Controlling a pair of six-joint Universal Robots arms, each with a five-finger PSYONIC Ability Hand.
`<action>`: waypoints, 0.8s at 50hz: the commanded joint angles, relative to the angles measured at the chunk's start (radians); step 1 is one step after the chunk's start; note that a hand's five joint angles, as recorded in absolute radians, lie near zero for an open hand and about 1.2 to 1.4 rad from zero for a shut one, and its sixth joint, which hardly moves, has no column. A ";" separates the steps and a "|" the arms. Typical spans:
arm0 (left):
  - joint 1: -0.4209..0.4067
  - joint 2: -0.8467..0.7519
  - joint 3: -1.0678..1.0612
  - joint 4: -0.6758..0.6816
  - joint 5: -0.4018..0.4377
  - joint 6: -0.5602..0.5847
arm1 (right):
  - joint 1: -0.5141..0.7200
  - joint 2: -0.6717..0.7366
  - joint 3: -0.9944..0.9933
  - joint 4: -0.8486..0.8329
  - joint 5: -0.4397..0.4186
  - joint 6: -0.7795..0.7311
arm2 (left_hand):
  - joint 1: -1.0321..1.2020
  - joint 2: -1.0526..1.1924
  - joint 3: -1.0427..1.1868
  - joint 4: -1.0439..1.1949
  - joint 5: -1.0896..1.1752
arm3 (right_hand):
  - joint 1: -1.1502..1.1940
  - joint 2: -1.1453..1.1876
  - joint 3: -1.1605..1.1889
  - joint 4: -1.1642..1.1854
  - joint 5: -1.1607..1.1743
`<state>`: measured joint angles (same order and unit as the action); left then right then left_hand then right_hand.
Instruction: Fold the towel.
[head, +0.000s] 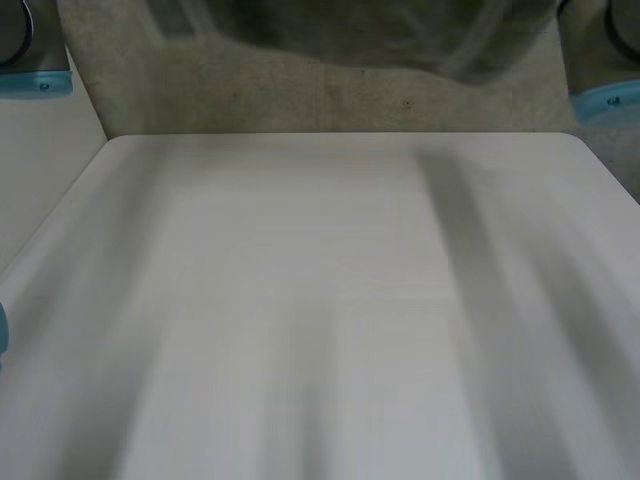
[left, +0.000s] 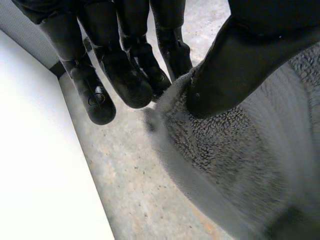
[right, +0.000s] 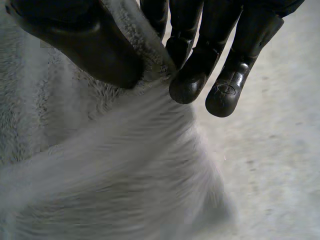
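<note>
The grey fluffy towel hangs in the air beyond the far edge of the white table, between my two raised arms. In the left wrist view my left hand pinches an edge of the towel between thumb and fingers. My right hand likewise pinches the towel at its edge, thumb pressed on the cloth against the fingers. The cloth hangs down from both grips, above the floor.
The left arm's blue cap and the right arm's cap stand at the far corners. Speckled concrete floor lies beyond the table. The table's white edge runs beside the left hand.
</note>
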<state>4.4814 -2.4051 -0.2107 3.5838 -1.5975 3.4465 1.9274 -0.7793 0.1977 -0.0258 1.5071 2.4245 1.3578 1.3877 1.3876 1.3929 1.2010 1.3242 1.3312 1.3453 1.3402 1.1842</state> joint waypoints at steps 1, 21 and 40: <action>0.001 0.034 -0.277 -0.007 0.054 -0.023 | -0.018 0.035 0.115 0.092 -0.077 -0.007 | 0.038 0.009 0.009 0.003 0.021 | 0.072 0.065 0.051 0.056 0.037; 0.068 0.044 -1.022 0.070 0.311 0.086 | -0.007 0.115 0.707 0.103 -0.170 -0.145 | 0.038 0.009 0.009 0.003 0.021 | 0.072 0.065 0.051 0.056 0.037; 0.205 0.314 -1.242 -0.034 0.314 0.100 | -0.021 -0.202 1.065 0.095 -0.168 -0.105 | 0.038 0.009 0.009 0.003 0.021 | 0.072 0.065 0.051 0.056 0.037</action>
<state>4.6457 -2.1846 -1.3712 3.5715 -1.2871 3.5905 1.9076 -0.8911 1.1428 0.0732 1.3376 2.2941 1.3578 1.3877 1.3877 1.3929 1.2010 1.3242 1.3316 1.3459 1.3403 1.1921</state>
